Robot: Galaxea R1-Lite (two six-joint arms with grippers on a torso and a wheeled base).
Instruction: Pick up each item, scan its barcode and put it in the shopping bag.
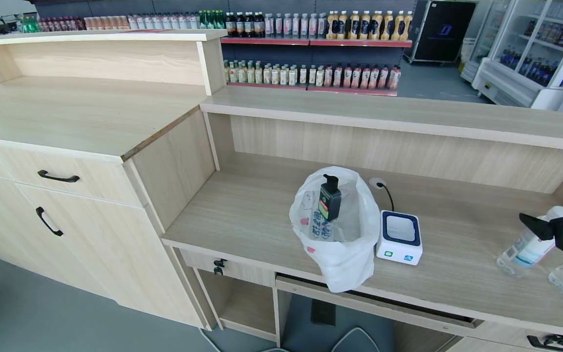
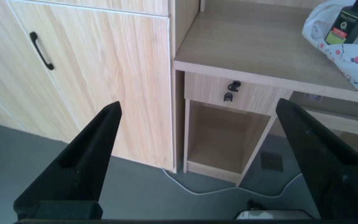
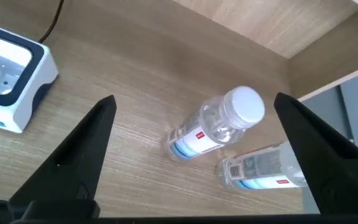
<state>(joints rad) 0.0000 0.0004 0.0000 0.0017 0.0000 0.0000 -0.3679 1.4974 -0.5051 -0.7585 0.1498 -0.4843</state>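
The counter (image 1: 242,230) is running across the head view, with a lower desk surface set under a raised ledge. The bag (image 1: 345,259), white and open-mouthed, is sitting at the desk's front edge, its bottom sagging slightly over that edge.

The left gripper (image 2: 199,107) is hanging out in front of the counter, above desk height. It is facing the cupboard door and the open space under the desk. Its jaws are gaping wide and gripping nothing. The right gripper (image 3: 194,102) is hovering over the right end of the desk, above the two bottles. Its jaws are also spread wide and holding nothing.

The scanner (image 1: 400,234), a white box with a dark-rimmed window on top, is sitting just beside the bag on the robot's right. The two bottles (image 1: 528,249), clear with white caps, are waiting close together near the desk's right end, well apart from the scanner. They are standing. A dark pump bottle (image 1: 330,200) is standing inside the bag, its black head poking above the rim. A black cable (image 1: 388,195) is leading from the scanner back to a round port in the desk.
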